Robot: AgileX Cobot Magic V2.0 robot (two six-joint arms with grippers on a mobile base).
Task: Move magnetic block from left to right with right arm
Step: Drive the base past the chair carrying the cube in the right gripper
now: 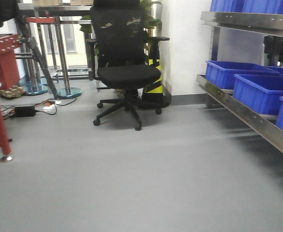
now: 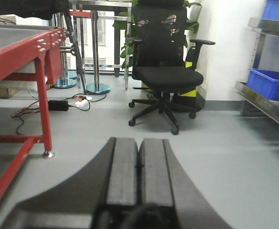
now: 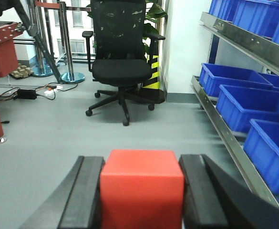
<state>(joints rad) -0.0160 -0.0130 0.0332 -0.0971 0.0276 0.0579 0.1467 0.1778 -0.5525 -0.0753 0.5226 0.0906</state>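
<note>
Item: magnetic block (image 3: 142,188), red cube, was pinched between the right gripper's (image 3: 141,161) fingers, aloft over grey floor (image 3: 44,143); pickup apparently done, placing at right not yet done; left gripper (image 2: 139,143) fingers were pressed together, empty.

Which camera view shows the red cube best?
The right wrist view: the red cube fills the lower middle, held in the right tool, with its top and front faces clear. The front and left wrist views show none of it.

black office chair (image 1: 126,75) | blue bins (image 1: 260,94) on steel shelf (image 1: 238,111) | red table (image 2: 20,52)
</note>
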